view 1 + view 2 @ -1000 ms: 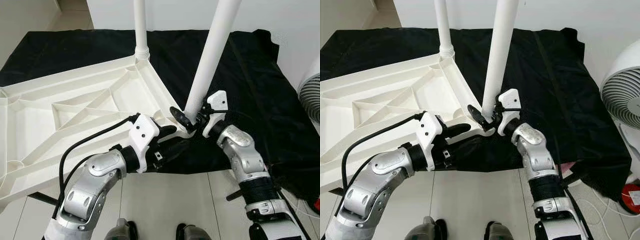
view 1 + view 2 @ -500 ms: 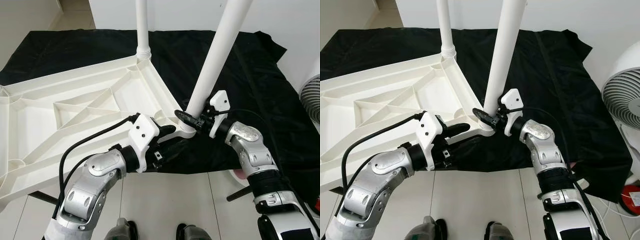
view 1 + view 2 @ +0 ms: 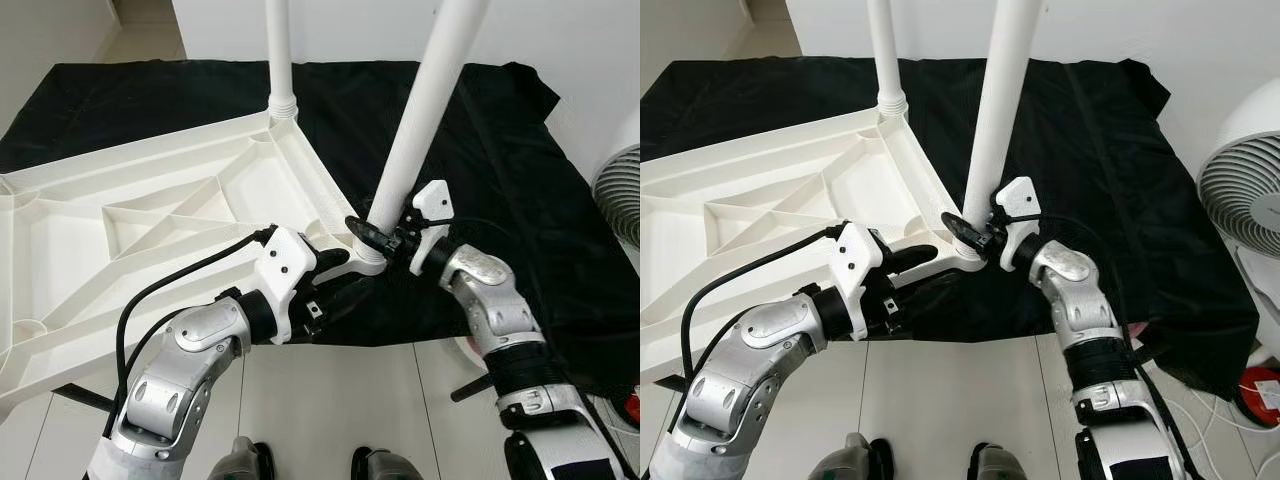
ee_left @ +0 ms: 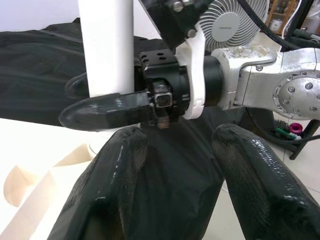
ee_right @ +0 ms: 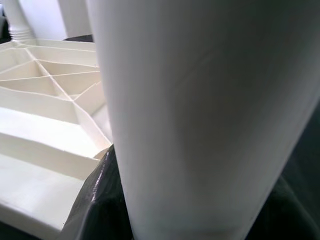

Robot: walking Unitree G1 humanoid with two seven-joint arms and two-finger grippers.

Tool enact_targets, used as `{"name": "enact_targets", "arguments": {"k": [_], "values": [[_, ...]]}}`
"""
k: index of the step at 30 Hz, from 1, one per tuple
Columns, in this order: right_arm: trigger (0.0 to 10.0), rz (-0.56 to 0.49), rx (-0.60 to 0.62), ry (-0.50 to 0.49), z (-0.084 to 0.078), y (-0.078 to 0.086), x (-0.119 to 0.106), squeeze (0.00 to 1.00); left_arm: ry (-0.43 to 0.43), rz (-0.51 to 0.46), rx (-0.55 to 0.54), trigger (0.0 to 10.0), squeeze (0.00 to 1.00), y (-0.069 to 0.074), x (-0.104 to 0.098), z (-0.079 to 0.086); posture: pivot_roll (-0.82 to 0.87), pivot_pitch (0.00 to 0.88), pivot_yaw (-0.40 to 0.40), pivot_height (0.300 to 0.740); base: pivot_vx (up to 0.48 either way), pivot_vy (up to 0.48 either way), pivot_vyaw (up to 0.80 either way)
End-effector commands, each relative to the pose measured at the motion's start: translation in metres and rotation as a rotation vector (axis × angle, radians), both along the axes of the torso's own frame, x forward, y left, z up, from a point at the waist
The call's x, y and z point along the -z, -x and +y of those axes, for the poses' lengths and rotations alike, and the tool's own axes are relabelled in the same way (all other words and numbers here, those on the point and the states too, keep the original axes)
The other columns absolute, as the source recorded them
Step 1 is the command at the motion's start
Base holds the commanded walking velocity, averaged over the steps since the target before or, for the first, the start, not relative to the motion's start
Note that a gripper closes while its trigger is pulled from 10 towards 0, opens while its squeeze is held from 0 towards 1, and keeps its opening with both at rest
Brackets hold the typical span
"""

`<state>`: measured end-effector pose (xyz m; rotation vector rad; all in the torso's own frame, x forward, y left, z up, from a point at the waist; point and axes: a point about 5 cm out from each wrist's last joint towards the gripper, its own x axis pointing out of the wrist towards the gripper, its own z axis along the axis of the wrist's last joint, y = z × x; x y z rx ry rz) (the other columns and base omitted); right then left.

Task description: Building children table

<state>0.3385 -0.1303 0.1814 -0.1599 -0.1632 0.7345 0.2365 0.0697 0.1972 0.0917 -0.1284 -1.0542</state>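
White plastic makes up the upside-down table top point(image 3: 150, 215), which lies on a black cloth point(image 3: 500, 150) with its ribbed underside facing up. One leg point(image 3: 280, 60) already stands in the far corner socket. A second leg point(image 3: 420, 120) leans at the near right corner, its foot at the socket point(image 3: 368, 262). The right gripper point(image 3: 385, 232) grasps this leg low down, one black finger on each side of it. Half a second ago the leg tilted further to the right and the right wrist sat further right; now the wrist has swung back left and the leg stands a little steeper. That looks like a twisting or rocking motion to seat the leg, which I judge is not yet fully home. The left gripper point(image 3: 335, 280) rests just beside the near edge of the table top, fingers point(image 4: 115, 190) spread apart and holding nothing, probably steadying the corner.
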Motion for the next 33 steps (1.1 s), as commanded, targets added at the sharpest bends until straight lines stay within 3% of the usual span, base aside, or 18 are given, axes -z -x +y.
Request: {"name": "enact_targets", "arguments": {"k": [1,7,10,15,17,21,32,33], "values": [[10.0,0.053,0.029,0.012,-0.001,0.001,0.012,0.00,0.003,0.009,-0.077,10.0,0.00,-0.003,0.002,0.003,-0.02,0.155,0.028,0.740,0.000,0.000,0.00],[10.0,0.045,0.086,-0.006,0.004,0.004,0.012,0.00,0.007,0.008,-0.076,10.0,0.00,-0.004,0.001,0.001,-0.02,0.155,0.028,0.740,0.000,0.000,0.00],[10.0,0.079,0.237,-0.097,0.016,0.013,0.017,0.00,0.008,0.010,-0.074,10.0,0.00,-0.004,0.002,0.000,-0.03,0.158,0.023,0.740,0.000,0.000,0.00],[10.0,0.092,0.373,-0.129,0.022,0.019,0.021,0.00,0.008,0.012,-0.074,10.0,0.00,-0.004,0.003,0.000,-0.02,0.155,0.020,0.740,0.000,0.000,0.00],[10.0,0.092,0.373,-0.129,0.022,0.019,0.021,0.00,0.008,0.012,-0.074,10.0,0.00,-0.004,0.003,0.000,-0.02,0.155,0.020,0.740,0.000,0.000,0.00],[10.0,0.077,0.539,-0.169,0.028,0.028,0.024,0.00,0.007,0.010,-0.077,10.0,0.00,-0.005,0.002,0.001,-0.03,0.158,0.018,0.740,0.000,0.000,0.00],[10.0,0.088,0.584,-0.195,0.036,0.035,0.023,0.00,0.005,0.008,-0.076,10.0,0.00,-0.006,0.002,0.001,-0.03,0.157,0.020,0.740,0.000,0.000,0.00],[10.0,0.097,0.584,-0.200,0.036,0.035,0.022,0.07,0.007,0.009,-0.075,10.0,0.00,-0.007,0.002,0.001,-0.03,0.153,0.020,0.740,0.000,0.000,0.00]]}}
